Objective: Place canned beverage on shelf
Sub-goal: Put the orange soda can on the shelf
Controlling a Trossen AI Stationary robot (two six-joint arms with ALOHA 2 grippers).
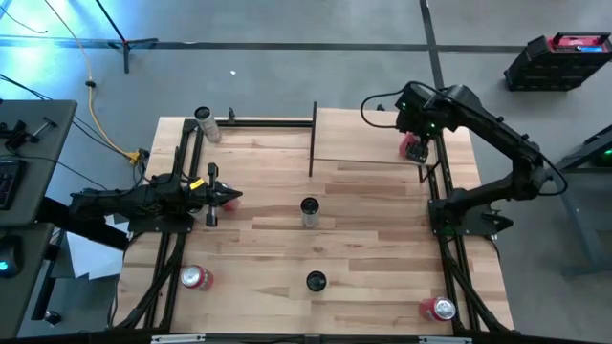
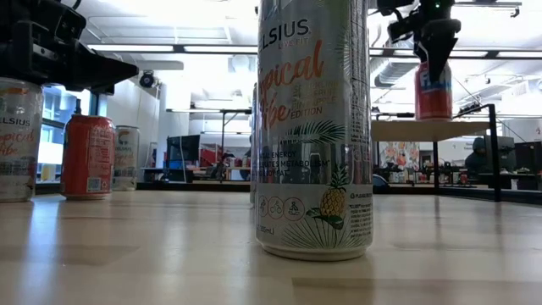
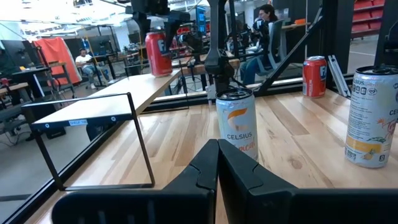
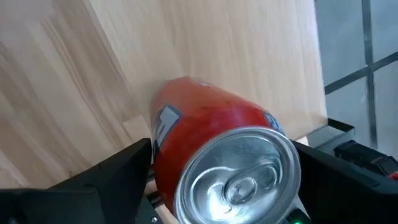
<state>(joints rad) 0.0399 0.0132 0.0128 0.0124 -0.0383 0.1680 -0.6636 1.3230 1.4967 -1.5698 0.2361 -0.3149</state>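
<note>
A red can [image 1: 413,149] stands upright over the pale wood shelf [image 1: 373,134] at the table's far right. It also shows in the low view [image 2: 434,91] and the right wrist view [image 4: 205,118]. My right gripper [image 1: 415,143] is opening around it from above. My left gripper [image 1: 229,199] is shut and empty, low over the table's left side and pointing toward the middle. It also shows in the left wrist view [image 3: 217,158]. My right gripper is letting go of the red can, its two fingers [image 4: 124,171] on opposite sides of the can's wall [image 4: 163,134] just below the top rim. The fingers come from above, pointing down. The can is upright, its base at the shelf board [image 2: 423,129].
A silver Celsius can [image 1: 309,211] stands mid-table and a dark-topped can [image 1: 316,281] nearer the front. Red cans stand at the front left [image 1: 196,277] and front right [image 1: 442,308]. A silver can [image 1: 206,124] is at the far left corner. Black frame rails [image 1: 182,172] border the table.
</note>
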